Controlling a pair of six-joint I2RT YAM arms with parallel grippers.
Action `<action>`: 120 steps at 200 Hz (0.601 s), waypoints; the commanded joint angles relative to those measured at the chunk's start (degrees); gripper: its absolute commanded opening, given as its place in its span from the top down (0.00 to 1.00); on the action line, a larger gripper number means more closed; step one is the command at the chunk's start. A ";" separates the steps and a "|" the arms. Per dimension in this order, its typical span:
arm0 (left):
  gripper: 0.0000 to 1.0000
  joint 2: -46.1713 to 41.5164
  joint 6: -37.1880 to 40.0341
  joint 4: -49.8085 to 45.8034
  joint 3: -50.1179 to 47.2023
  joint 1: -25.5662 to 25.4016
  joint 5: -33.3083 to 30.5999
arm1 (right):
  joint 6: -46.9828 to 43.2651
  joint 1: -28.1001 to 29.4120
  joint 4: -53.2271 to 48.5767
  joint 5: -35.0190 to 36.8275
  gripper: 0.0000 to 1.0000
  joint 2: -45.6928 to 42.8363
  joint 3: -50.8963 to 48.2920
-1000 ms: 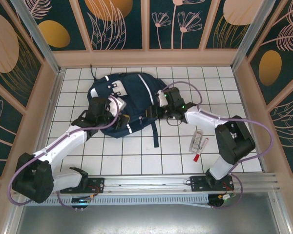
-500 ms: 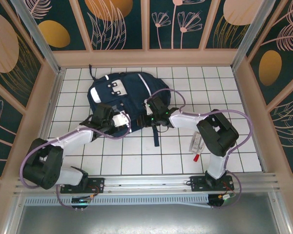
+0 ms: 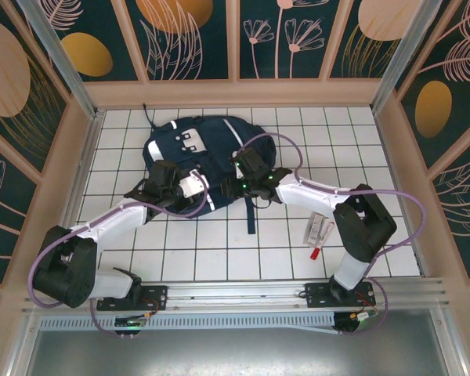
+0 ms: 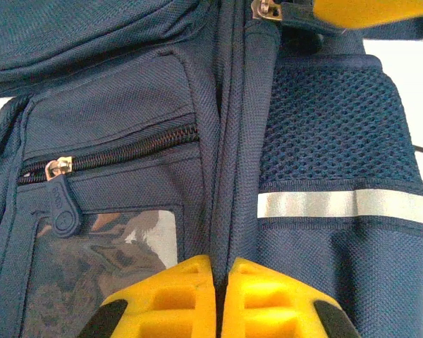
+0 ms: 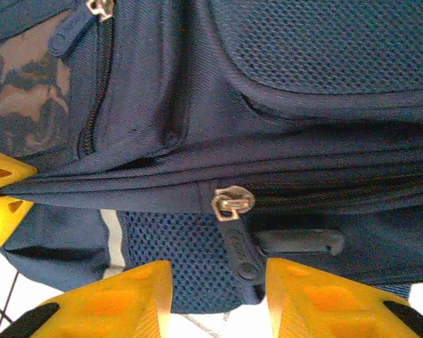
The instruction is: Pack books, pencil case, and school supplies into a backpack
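The navy backpack [image 3: 189,149] lies flat on the white tiled table. My left gripper [image 3: 190,188] is at its near edge, shut on a fold of backpack [image 4: 127,127] fabric along a seam beside the clear window pocket [image 4: 99,260]. My right gripper [image 3: 245,178] stands open just to the right, its jaws either side of a dark zipper pull [image 5: 241,248] under a metal slider [image 5: 232,203]; the pull lies close to the right finger. The school supplies, a red-and-white pen [image 3: 322,240] and a whitish packet [image 3: 316,223], lie on the tiles to the right. The books and the pencil case are out of view.
A dark strap [image 3: 250,218] trails from the backpack toward the near edge. A mesh side pocket [image 4: 335,127] with a reflective stripe [image 4: 342,205] sits by the seam. Tall dark teal walls with beige frames [image 3: 392,149] ring the table.
My left gripper has closed onto the backpack's seam fabric. The right gripper came from the backpack's right side to its near edge, next to the left gripper.
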 commanded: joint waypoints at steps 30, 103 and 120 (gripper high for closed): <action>1.00 -1.38 -4.09 -0.14 3.98 0.74 13.22 | 0.58 1.87 -5.63 14.44 0.60 6.18 7.21; 1.00 -1.79 -1.65 -1.22 3.75 1.90 13.98 | -3.05 -0.05 -11.08 19.09 0.95 7.50 9.25; 1.00 -1.88 -0.26 -2.18 3.65 2.08 13.54 | -3.21 -2.22 -11.03 15.38 1.00 6.13 7.87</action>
